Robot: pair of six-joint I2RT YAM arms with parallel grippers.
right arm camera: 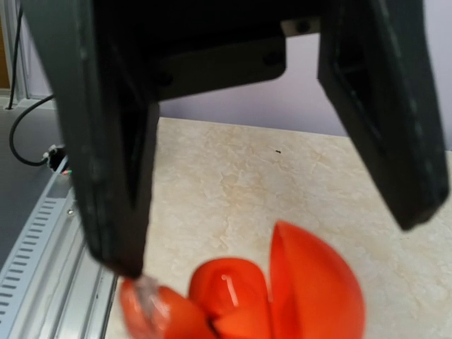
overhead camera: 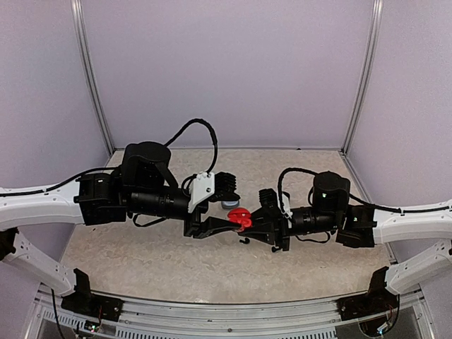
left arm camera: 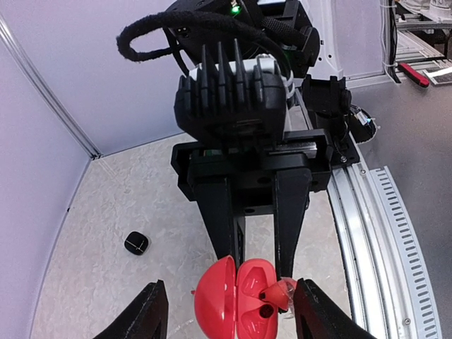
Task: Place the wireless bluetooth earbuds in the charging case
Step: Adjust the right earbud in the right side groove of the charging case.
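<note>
An open red charging case [left arm camera: 219, 300] [overhead camera: 240, 217] is held up between both grippers above mid-table, its lid standing on edge. One red earbud [left arm camera: 272, 293] [right arm camera: 166, 314] with a clear tip leans tilted on the case's rim, half over a socket. My left gripper [left arm camera: 230, 296] is open around the case; its left finger stands apart from the lid and its right finger is next to the earbud's tip. My right gripper [right arm camera: 268, 247] [left arm camera: 258, 267] comes from the opposite side with its jaws clamped on the case. One of its fingertips [right arm camera: 127, 265] touches the earbud's clear tip.
A small black case [left arm camera: 135, 243] lies shut on the table to the right. A greyish case [overhead camera: 229, 205] shows just behind the red one. Tiny dark bits [overhead camera: 244, 241] lie in front of it. The metal rail [left arm camera: 381, 233] runs along the near table edge.
</note>
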